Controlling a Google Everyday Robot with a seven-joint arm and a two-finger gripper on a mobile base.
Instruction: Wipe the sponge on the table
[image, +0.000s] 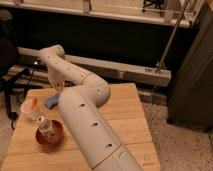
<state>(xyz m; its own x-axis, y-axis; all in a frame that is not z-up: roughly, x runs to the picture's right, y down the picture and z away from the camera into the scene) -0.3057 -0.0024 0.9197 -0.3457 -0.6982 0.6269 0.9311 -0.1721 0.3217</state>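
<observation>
apparently the gripper (57, 84) hangs tip-down from the wrist over the far left part of the table (125, 120). the sponge (51, 102) lies flat on the wood just beneath the gripper, a touch to its near side. whether the gripper is spread or pressed together i cannot tell, nor whether it touches the sponge, though they look slightly apart. the pose suits wiping, i judge: coming straight down lets the hand press the soft block onto the planks and drag it, and the sponge's broad face is already down. its long axis seems to run slantwise, from near left to far right. nearer than the gripper and to its left stands a cup (30, 107), and nearer again a red bowl (50, 139) with a small bottle (46, 126) in it. this fits a sponge about to be gripped as well as one just let go after a wipe.
</observation>
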